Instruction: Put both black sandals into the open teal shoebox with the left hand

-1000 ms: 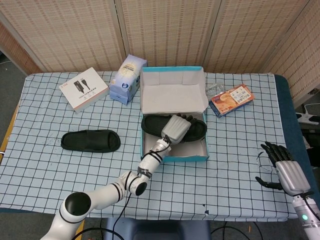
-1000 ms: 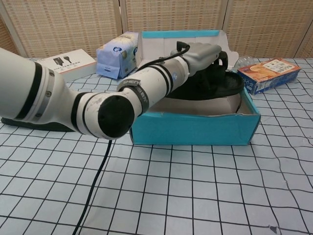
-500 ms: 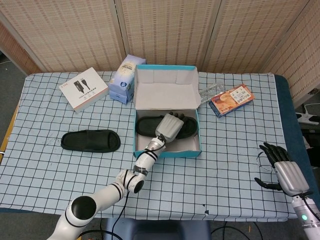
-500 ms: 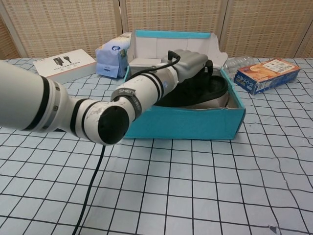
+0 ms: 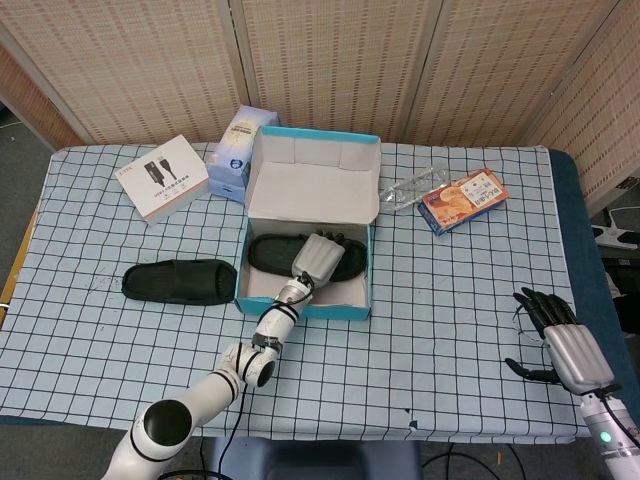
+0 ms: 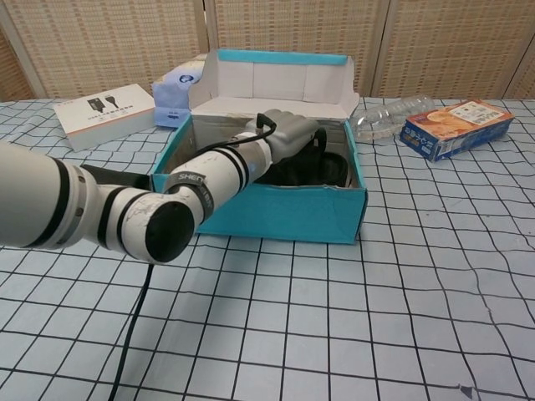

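Two black sandals show. One sandal [image 5: 300,256] lies inside the open teal shoebox [image 5: 305,304], under the left robot hand [image 5: 319,258], whose fingers curl down over its strap in a grip. The second sandal [image 5: 180,282], flat and matte with a broad strap, lies on the bench [image 5: 450,320] just left of the shoebox, touching or nearly touching its wall. The shoebox is cardboard, white inside, its lid standing upright at the back. The right robot hand [image 5: 560,340] hangs at the bench's right edge, fingers spread, holding nothing. There are also one white cable box [image 5: 163,178], one pale blue packet [image 5: 238,144], one orange snack box [image 5: 463,199] and one clear plastic bottle [image 5: 407,188]. The bench wears a white cloth with a black grid; woven screens stand behind.
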{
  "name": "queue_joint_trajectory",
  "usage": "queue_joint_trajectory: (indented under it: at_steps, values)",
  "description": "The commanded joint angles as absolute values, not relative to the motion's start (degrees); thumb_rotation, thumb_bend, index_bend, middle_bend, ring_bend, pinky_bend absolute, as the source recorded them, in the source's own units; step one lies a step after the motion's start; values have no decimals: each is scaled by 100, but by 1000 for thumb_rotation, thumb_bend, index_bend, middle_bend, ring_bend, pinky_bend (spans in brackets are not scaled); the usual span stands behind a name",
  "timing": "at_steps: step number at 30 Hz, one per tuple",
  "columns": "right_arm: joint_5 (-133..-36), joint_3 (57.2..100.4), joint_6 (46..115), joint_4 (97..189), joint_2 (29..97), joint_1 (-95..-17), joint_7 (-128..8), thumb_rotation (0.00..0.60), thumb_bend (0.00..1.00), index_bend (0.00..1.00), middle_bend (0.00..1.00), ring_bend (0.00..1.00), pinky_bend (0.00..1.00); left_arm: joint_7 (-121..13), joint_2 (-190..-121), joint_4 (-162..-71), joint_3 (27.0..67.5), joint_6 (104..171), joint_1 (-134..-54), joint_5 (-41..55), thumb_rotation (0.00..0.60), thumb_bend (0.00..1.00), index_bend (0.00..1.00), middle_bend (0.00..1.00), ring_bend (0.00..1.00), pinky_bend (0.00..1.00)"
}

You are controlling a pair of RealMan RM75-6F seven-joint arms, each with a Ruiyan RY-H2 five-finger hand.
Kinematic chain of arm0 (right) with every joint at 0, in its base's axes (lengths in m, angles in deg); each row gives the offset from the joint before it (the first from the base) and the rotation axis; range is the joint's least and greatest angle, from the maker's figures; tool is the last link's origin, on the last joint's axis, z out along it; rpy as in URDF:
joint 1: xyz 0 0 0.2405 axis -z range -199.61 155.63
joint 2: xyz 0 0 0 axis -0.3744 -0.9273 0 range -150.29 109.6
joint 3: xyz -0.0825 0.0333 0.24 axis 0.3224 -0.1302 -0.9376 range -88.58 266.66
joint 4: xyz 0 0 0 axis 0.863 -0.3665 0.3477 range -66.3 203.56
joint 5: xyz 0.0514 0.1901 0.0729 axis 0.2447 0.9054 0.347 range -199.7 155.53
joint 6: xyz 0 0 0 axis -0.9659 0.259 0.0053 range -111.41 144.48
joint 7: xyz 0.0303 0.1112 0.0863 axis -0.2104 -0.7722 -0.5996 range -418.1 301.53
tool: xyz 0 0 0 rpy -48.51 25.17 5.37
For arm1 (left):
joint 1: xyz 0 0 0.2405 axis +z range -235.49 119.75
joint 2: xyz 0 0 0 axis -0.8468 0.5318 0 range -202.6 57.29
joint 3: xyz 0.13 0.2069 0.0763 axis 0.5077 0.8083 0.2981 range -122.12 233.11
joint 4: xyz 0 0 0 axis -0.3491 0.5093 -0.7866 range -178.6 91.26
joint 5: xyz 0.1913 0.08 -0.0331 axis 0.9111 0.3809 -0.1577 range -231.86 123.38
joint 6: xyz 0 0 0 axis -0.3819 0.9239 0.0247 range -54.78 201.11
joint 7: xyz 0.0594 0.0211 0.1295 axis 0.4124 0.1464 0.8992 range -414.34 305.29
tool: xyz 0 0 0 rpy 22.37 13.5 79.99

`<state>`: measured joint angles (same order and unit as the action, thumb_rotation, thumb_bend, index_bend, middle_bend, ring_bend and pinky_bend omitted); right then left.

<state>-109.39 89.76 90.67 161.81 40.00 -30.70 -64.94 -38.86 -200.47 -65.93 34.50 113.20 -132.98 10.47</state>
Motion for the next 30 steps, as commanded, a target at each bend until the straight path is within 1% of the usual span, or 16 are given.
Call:
queue_joint_trajectory:
  at_steps: [1, 2, 4, 5, 6, 8, 9, 10, 11, 12, 13, 15, 18, 24, 27, 30]
  values:
    - [-10946, 8978, 9074, 16180, 4003, -3070, -6491, 471, 154, 0, 0, 0, 0, -3945, -20075, -6499, 3454, 11238, -13281, 1053, 600, 463, 330, 573, 545, 663]
    - [-10948, 8979, 9075, 16179, 4005, -3070, -6491, 471, 154, 0, 0, 0, 0, -3956, -20076, -6474, 3455, 11213, -13278, 1055, 600, 460, 307, 563, 540, 658]
    - [-10948, 8982, 9066, 16177, 4009, -3075, -6483, 471, 154, 0, 0, 0, 0, -3996, -20065, -6453, 3451, 11202, -13266, 1065, 600, 451, 225, 497, 501, 649]
    - [-10946, 8983, 9060, 16178, 4009, -3078, -6482, 472, 154, 0, 0, 0, 0, -4025, -20055, -6468, 3447, 11233, -13260, 1076, 600, 448, 158, 422, 451, 648]
    - [-10944, 8983, 9058, 16178, 4010, -3080, -6479, 472, 154, 0, 0, 0, 0, -4060, -20039, -6503, 3449, 11303, -13247, 1101, 600, 442, 84, 319, 375, 647]
    - [-10945, 8983, 9062, 16179, 4011, -3080, -6471, 470, 154, 0, 0, 0, 0, -4106, -20007, -6597, 3453, 11410, -13220, 1139, 600, 434, 18, 180, 265, 642]
    - [-10949, 8983, 9071, 16183, 4010, -3078, -6470, 470, 154, 0, 0, 0, 0, -4121, -19981, -6680, 3459, 11465, -13198, 1161, 600, 428, 2, 103, 196, 625]
    - [-10952, 8984, 9077, 16188, 4009, -3076, -6467, 470, 154, 0, 0, 0, 0, -4126, -19960, -6753, 3462, 11500, -13179, 1173, 600, 425, 0, 65, 162, 608]
    - [-10956, 8988, 9084, 16192, 4007, -3072, -6461, 470, 154, 0, 0, 0, 0, -4119, -19932, -6857, 3461, 11555, -13153, 1183, 598, 421, 0, 26, 116, 567]
    - [-10965, 8993, 9090, 16200, 4004, -3070, -6458, 471, 154, 0, 0, 0, 0, -4103, -19909, -6939, 3466, 11601, -13134, 1197, 587, 425, 0, 3, 67, 484]
    - [-10976, 8997, 9099, 16208, 3999, -3066, -6456, 471, 154, 0, 0, 0, 0, -4085, -19884, -7028, 3470, 11658, -13116, 1213, 580, 427, 0, 0, 44, 429]
    - [-10998, 9005, 9130, 16221, 3991, -3054, -6451, 471, 154, 0, 0, 0, 0, -4048, -19812, -7263, 3477, 11771, -13069, 1245, 549, 427, 0, 0, 1, 260]
    - [-11024, 9016, 9165, 16239, 3974, -3038, -6447, 472, 154, 0, 0, 0, 0, -3883, -19686, -7558, 3493, 11895, -13009, 1275, 528, 416, 0, 0, 0, 173]
    - [-11094, 9039, 9224, 16261, 3945, -3019, -6486, 471, 155, 0, 0, 0, 0, -3403, -19443, -7897, 3432, 11803, -12830, 1028, 458, 412, 0, 0, 0, 85]
    - [-11113, 9046, 9238, 16266, 3937, -3014, -6495, 471, 154, 0, 0, 0, 0, -3326, -19290, -8121, 3421, 11732, -12708, 918, 454, 414, 0, 0, 0, 73]
    - [-11116, 9049, 9237, 16266, 3938, -3014, -6493, 471, 154, 0, 0, 0, 0, -3332, -19081, -8487, 3430, 11762, -12591, 896, 431, 439, 0, 0, 0, 72]
